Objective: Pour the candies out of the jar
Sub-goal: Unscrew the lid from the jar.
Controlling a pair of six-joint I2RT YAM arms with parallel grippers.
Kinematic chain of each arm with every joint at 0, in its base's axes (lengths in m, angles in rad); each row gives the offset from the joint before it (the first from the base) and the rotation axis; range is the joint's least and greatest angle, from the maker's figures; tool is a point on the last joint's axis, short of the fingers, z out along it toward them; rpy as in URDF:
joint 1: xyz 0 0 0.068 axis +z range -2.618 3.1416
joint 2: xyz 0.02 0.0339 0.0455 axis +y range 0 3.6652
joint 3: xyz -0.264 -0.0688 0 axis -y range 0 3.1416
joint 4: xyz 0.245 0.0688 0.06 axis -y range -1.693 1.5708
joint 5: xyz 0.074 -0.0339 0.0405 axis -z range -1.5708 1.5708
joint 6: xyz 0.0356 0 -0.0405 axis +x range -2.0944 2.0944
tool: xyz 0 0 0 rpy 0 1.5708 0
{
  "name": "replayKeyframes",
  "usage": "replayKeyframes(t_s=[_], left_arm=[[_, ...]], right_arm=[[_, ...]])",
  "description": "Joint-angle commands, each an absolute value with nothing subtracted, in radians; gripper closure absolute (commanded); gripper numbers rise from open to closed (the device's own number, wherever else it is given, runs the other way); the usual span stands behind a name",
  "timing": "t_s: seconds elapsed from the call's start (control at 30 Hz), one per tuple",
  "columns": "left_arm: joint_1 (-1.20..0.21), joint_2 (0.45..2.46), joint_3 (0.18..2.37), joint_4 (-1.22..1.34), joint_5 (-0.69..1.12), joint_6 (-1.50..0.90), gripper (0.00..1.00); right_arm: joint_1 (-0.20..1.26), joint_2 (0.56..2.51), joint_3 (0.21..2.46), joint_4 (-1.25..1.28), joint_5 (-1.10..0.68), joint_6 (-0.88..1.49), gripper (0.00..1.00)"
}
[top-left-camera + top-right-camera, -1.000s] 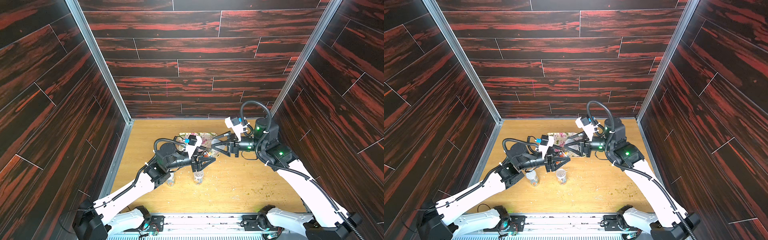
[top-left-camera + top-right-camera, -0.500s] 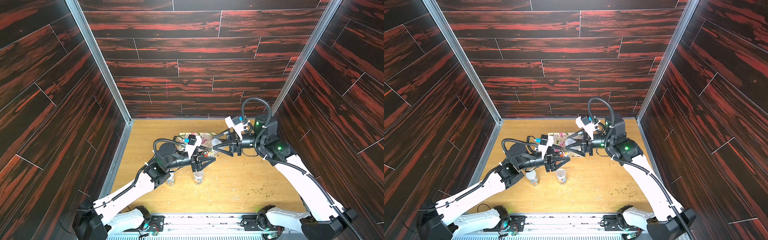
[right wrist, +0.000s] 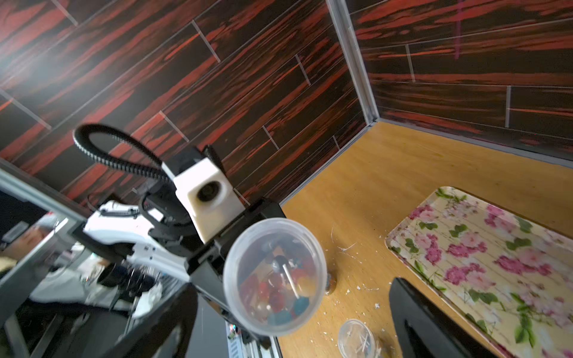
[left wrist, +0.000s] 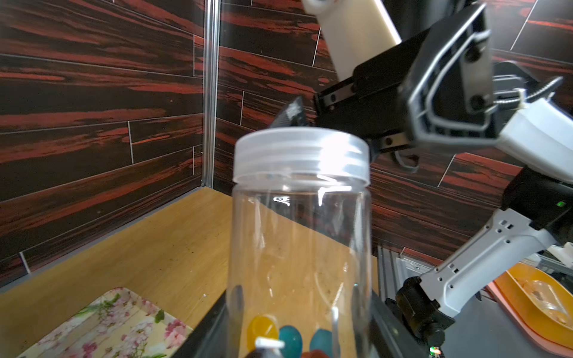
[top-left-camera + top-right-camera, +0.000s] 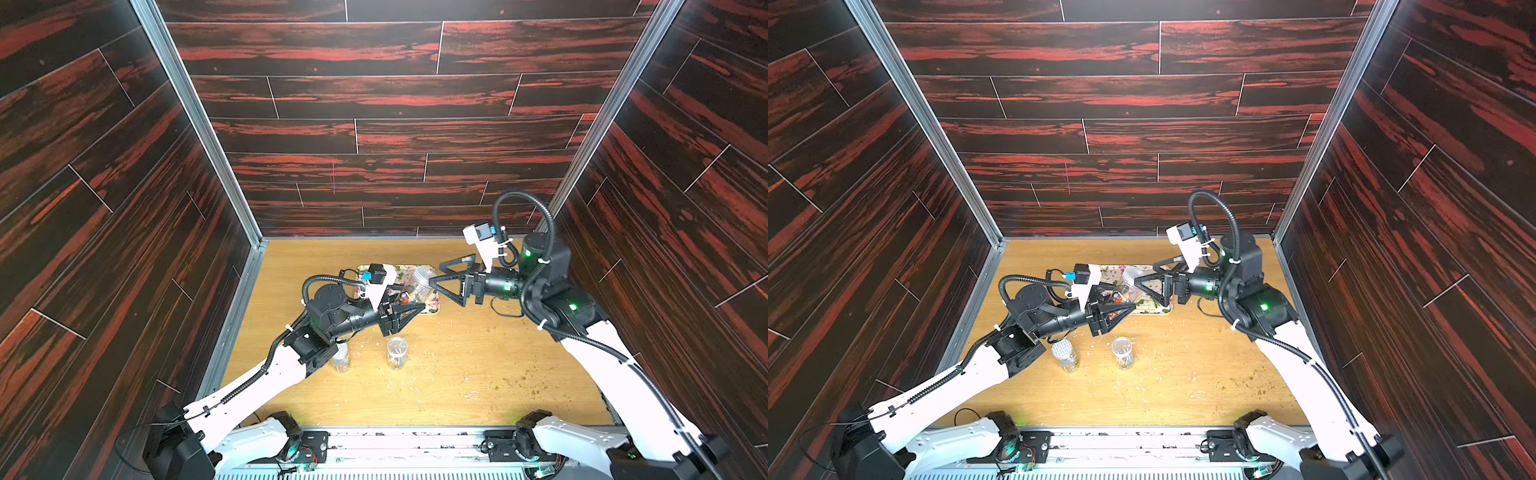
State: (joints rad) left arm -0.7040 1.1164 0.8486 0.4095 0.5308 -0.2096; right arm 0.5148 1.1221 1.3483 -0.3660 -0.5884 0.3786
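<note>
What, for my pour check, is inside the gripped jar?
The jar holds candies in yellow, blue, red and dark, one on a white stick, all at its base. The frosted lid and left gripper hide their number.

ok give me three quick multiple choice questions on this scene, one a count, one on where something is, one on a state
1. How many small jars stand on the table, off the flowered tray? A) one B) two C) four
2. Where do the candies lie? A) at the bottom of the jar held by the left gripper B) on the tray C) in a bowl
3. The held jar's lid is: A) on B) off, lying on the tray C) missing
Answers: 1 B, both top views show two upright. 2 A, the left wrist view shows them inside the jar's bottom end. 3 A, it caps the jar's mouth in both wrist views.
</note>
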Motion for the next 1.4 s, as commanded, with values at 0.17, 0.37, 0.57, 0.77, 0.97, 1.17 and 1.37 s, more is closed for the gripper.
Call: replayKeyframes(t_s=[0.17, 0.37, 0.57, 0.77, 0.97, 1.17, 1.37], left_arm=[[-0.702, 1.11, 0.838, 0.397, 0.514, -0.134, 0.63], [-0.702, 1.141, 0.839, 0.401, 0.509, -0.113, 0.63], [-0.703, 1.158, 0.839, 0.406, 0.508, -0.1, 0.63], [-0.703, 1.16, 0.834, 0.41, 0.495, -0.092, 0.63], [-0.703, 1.158, 0.832, 0.411, 0.49, -0.092, 0.63], [-0.703, 1.152, 0.828, 0.408, 0.484, -0.09, 0.63], [-0.703, 1.152, 0.825, 0.4, 0.481, -0.089, 0.63]], right_arm=[[0.605, 1.127, 1.408, -0.458, -0.265, 0.579, 0.02], [0.711, 1.209, 1.483, -0.522, -0.09, 0.629, 0.06], [0.765, 1.239, 1.5, -0.554, 0.04, 0.667, 0.08], [0.783, 1.245, 1.503, -0.601, 0.106, 0.682, 0.09], [0.782, 1.247, 1.49, -0.587, 0.08, 0.677, 0.14], [0.782, 1.239, 1.467, -0.563, 0.056, 0.677, 0.18], [0.784, 1.241, 1.457, -0.564, 0.036, 0.676, 0.18]])
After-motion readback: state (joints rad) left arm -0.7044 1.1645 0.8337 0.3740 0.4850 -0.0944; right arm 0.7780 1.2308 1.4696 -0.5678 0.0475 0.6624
